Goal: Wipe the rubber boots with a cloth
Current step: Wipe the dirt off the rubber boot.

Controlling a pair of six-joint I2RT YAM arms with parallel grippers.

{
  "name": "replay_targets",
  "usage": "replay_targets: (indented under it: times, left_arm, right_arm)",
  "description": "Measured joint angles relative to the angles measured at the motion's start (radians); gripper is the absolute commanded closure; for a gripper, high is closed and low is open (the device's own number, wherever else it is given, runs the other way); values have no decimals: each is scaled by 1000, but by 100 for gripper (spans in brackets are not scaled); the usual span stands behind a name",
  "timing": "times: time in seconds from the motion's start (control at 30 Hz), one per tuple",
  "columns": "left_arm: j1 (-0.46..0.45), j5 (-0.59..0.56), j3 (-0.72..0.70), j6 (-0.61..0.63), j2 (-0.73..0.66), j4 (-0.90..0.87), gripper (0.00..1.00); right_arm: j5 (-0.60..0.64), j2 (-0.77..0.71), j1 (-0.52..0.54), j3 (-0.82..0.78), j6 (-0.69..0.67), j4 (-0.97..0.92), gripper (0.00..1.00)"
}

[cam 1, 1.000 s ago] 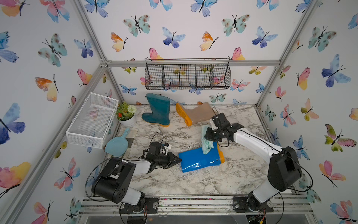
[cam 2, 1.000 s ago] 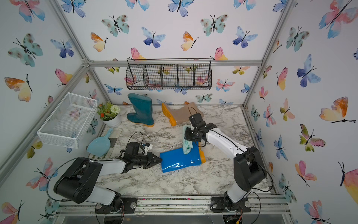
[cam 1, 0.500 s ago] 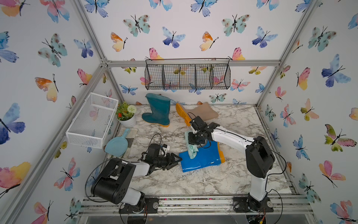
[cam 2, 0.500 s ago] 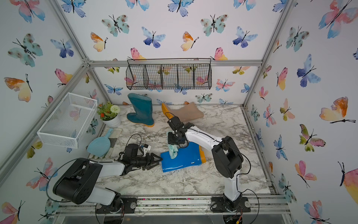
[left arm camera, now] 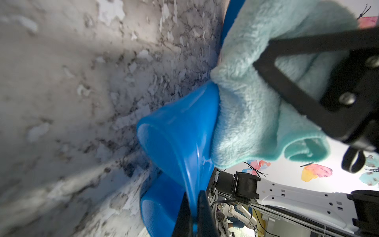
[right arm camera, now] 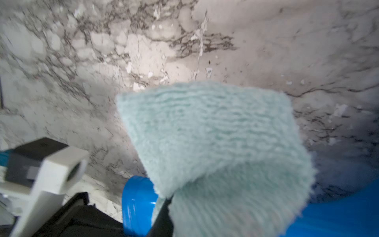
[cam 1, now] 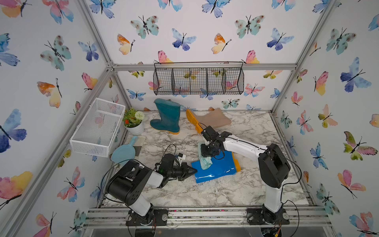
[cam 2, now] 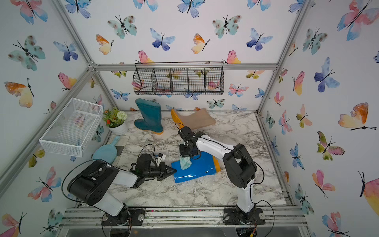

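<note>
Left wrist: L gripper (left arm camera: 193, 200) nips blue boot (left arm camera: 178, 135), R gripper (cam 1: 207, 153) holds cloth (left arm camera: 246, 106).

Right gripper (cam 1: 206, 154) holds the cloth (cam 1: 205, 162) on the lying blue boot (cam 1: 218, 171); the closed left gripper (cam 1: 192, 170) meets its left end.

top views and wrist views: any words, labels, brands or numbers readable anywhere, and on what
None readable in any view. The glossy bright blue rubber boot, the dark teal rubber boot, the beige rubber boot and the fuzzy pale aqua cloth show no print; the white wall carries only painted butterflies, no lettering.
</note>
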Motion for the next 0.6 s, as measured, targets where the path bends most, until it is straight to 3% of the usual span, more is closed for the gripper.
replay_targets:
  times: [0.13, 0.23, 0.27, 0.6]
  left_arm:
    - [0, -28, 82, 106, -72, -216, 100]
    - [-1, -50, 132, 171, -92, -348, 100]
    - [-1, -54, 137, 182, -92, -377, 100]
    - [-3, -118, 171, 304, -117, -563, 100]
  right_arm:
    - [-31, 32, 62, -13, -14, 25, 66]
    - [-40, 80, 105, -11, -25, 38, 95]
    - [-44, 92, 110, -11, -27, 42, 97]
    - [-39, 29, 36, -116, -34, 72, 98]
